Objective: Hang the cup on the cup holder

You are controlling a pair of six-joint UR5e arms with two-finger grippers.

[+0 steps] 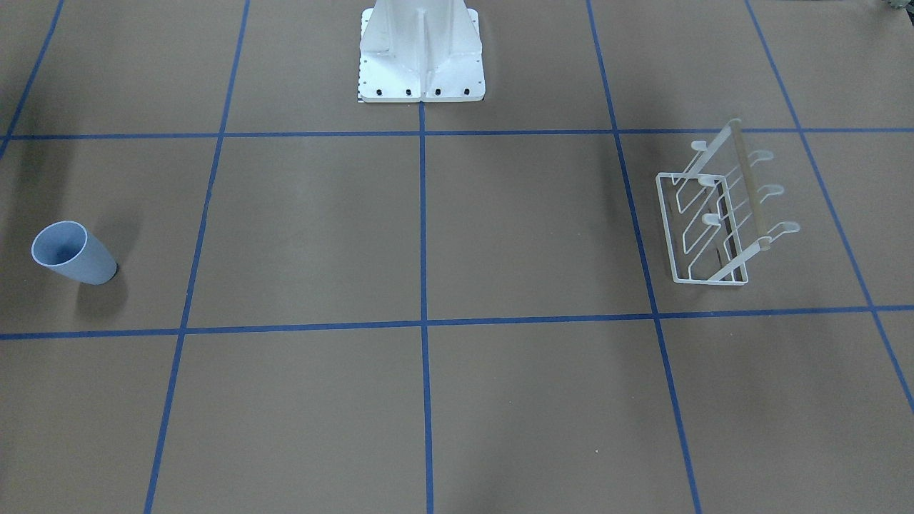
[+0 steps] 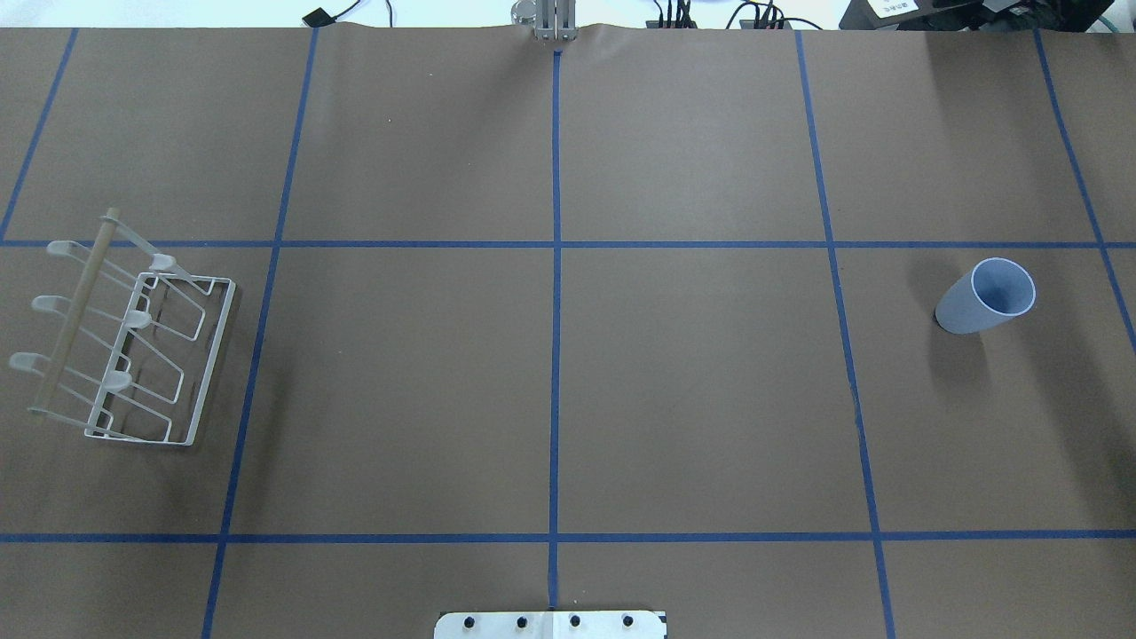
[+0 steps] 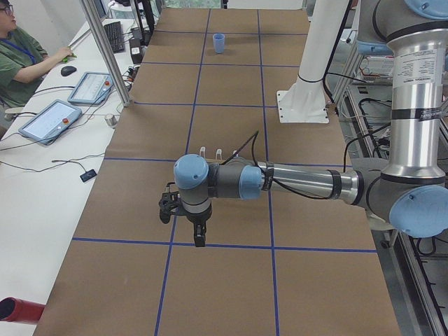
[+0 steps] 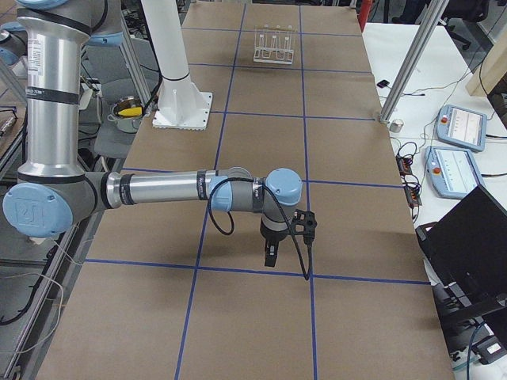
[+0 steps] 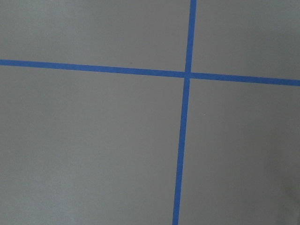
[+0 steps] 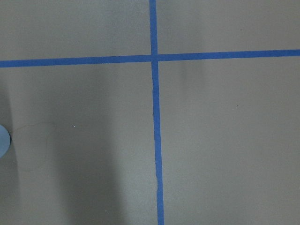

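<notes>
The pale blue cup (image 2: 985,297) stands upright, rim up, on the brown table at the robot's right; it also shows in the front view (image 1: 71,253), far off in the left side view (image 3: 219,43), and as a sliver in the right wrist view (image 6: 2,140). The white wire cup holder (image 2: 124,346) with its wooden rod stands at the robot's left, also in the front view (image 1: 714,214) and the right side view (image 4: 274,46). The left gripper (image 3: 199,238) and right gripper (image 4: 271,257) hang above the table, far from both; I cannot tell whether they are open.
The white robot base plate (image 1: 421,71) sits at the table's robot-side edge, also in the overhead view (image 2: 550,624). Blue tape lines (image 2: 556,266) grid the brown table. An operator (image 3: 21,56) and touch tablets (image 3: 50,119) are beside the table. Control pendants (image 4: 459,127) lie at the other side.
</notes>
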